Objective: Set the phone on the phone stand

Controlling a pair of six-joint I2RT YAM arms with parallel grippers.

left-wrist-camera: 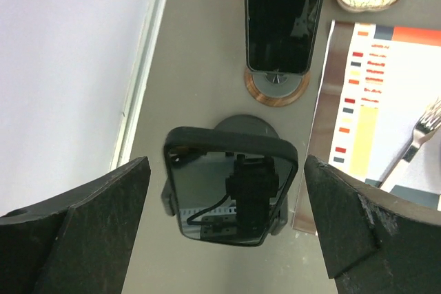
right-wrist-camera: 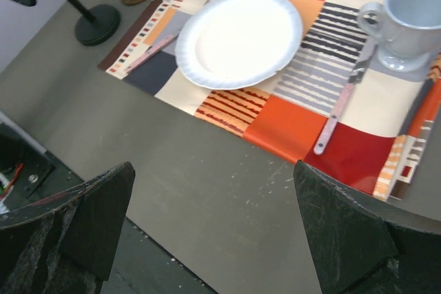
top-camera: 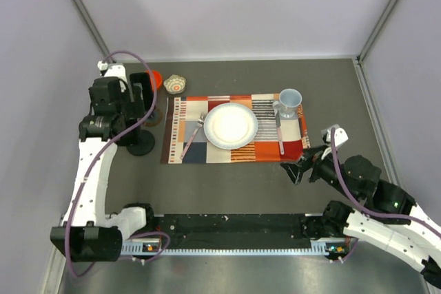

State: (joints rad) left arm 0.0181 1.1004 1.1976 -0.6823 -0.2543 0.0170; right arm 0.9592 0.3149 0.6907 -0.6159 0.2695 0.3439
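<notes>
Matte tabletop (left-wrist-camera: 200,67) holds glossy black phone (left-wrist-camera: 284,12) on round-based phone stand (left-wrist-camera: 275,89).

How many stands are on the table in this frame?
2. The brown-based phone stand, with the phone resting on it, sits beside the placemat's left edge. The black clamp stand is just nearer the arms. No others show, and none seems hidden.
</notes>
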